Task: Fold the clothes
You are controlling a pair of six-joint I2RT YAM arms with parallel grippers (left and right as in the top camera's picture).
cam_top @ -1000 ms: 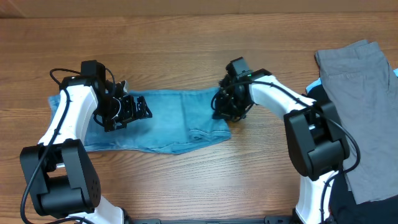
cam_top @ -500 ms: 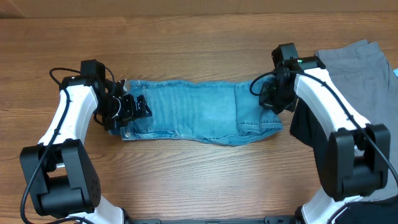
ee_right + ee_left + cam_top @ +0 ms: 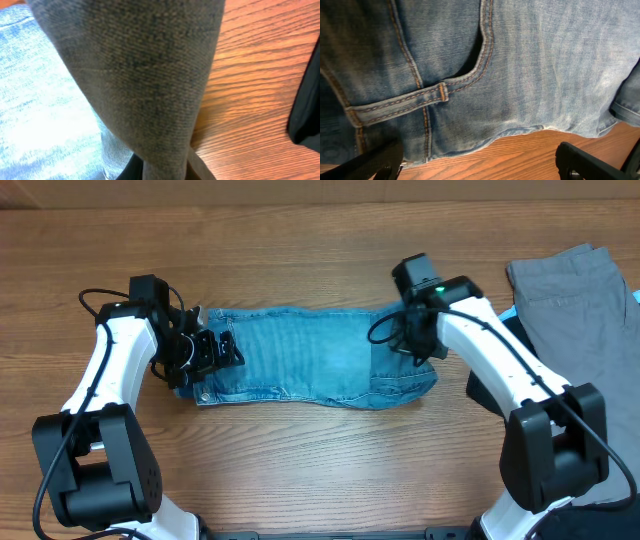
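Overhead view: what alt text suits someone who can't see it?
Light blue jeans lie folded in a strip on a wooden table. A robot's right gripper pinches their right end; its left gripper hangs open over the left end.

Table (image 3: 320, 470) lies open before the jeans (image 3: 300, 365); grey garment (image 3: 570, 300) crowds right side.

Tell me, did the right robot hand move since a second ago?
Yes. The right gripper swung right toward the grey garment, pulling the jeans along, then came back left a little.
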